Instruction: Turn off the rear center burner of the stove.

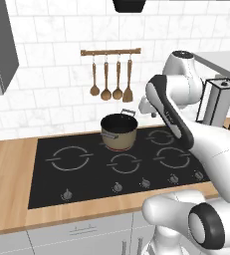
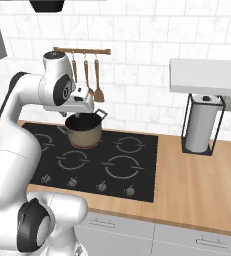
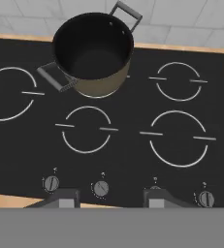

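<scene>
**Claw above the knob row, pot on the rear center burner**

My claw (image 3: pixel 112 197) hangs over the front edge of the stove (image 3: pixel 133 145), its two tips well apart and holding nothing. Between and beside them I look down on the silver knobs (image 3: pixel 100 188); one is partly hidden behind my right tip.

The stove is a wide black glass slab set into the wooden tabletop (image 1: pixel 7 169), its long axis running left to right along the tiled wall, knobs on the near edge.

The rear center burner (image 1: pixel 118 147) lies at the back middle of the glass, almost wholly covered by the brown pot (image 3: pixel 93 53). A thin red rim shows under the pot's base in the left base view. The pot stands upright and empty, its two handles on a diagonal, one toward the back wall and one toward the front left.

Wooden utensils (image 1: pixel 111 89) hang from a rail on the wall behind. A paper towel holder (image 2: pixel 201 125) stands on the tabletop to the right of the stove.
</scene>
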You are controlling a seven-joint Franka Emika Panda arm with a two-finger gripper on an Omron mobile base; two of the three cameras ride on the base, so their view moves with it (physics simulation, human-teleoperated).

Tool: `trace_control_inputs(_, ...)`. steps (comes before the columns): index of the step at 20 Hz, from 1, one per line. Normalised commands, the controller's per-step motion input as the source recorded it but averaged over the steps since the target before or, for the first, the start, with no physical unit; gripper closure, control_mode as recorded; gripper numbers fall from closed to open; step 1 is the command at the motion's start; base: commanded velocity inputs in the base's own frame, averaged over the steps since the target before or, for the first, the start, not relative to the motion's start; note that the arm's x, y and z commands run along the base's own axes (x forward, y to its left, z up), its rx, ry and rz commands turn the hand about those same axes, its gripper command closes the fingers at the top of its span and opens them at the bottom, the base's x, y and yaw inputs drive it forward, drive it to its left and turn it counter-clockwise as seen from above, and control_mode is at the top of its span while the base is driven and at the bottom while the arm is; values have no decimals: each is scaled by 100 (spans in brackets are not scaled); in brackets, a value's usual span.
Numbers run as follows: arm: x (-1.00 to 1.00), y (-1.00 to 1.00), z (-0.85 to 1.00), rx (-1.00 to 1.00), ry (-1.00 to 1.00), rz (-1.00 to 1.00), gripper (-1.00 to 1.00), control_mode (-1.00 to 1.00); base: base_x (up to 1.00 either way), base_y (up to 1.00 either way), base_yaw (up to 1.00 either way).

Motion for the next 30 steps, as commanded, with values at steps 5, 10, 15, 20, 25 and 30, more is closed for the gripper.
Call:
trace_control_inputs(5,-32,-1,-8,0,-4,0,-100,-100,0,0,0)
trace_control_inputs(10,-90,1,-49,-4,-12,4,-100,-100,0,0,0)
trace_control_inputs(15,-72,0,-57,-4,0,22,-100,-100,0,0,0)
trace_control_inputs(20,-27,12,-38,-2,13,28,-100,-100,0,0,0)
trace_control_inputs(25,-3,28,-38,-4,20,19,-100,-100,0,0,0)
trace_control_inputs(30,5,26,-40,-10,15,5,-100,-100,0,0,0)
